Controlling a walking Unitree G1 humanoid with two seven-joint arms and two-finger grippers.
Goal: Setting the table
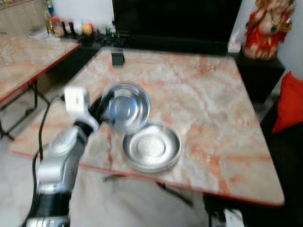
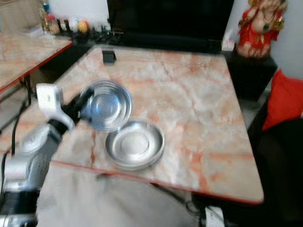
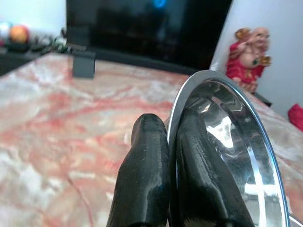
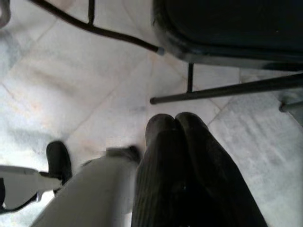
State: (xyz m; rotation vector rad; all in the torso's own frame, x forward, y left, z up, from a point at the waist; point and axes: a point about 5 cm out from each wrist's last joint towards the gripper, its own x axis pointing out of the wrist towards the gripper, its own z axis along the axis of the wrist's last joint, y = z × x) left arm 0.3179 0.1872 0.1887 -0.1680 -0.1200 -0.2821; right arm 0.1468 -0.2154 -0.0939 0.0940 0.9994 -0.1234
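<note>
Left arm reaches up over the marble table's (image 1: pixel 208 104) near edge; left gripper (image 1: pixel 105 105) pinches the rim of a steel bowl (image 1: pixel 126 107), tilted above the tabletop; a second steel bowl (image 1: pixel 151 146) sits flat just beside it; right gripper (image 4: pixel 177 137) hangs with fingers pressed together over the floor; black stand (image 1: pixel 117 58) and red figurine (image 1: pixel 267 26) well beyond.

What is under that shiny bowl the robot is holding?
The steel bowl, pinched at its rim by the left gripper, is tilted above the marble table, beside a steel plate. The tabletop directly beneath it is hidden.
</note>
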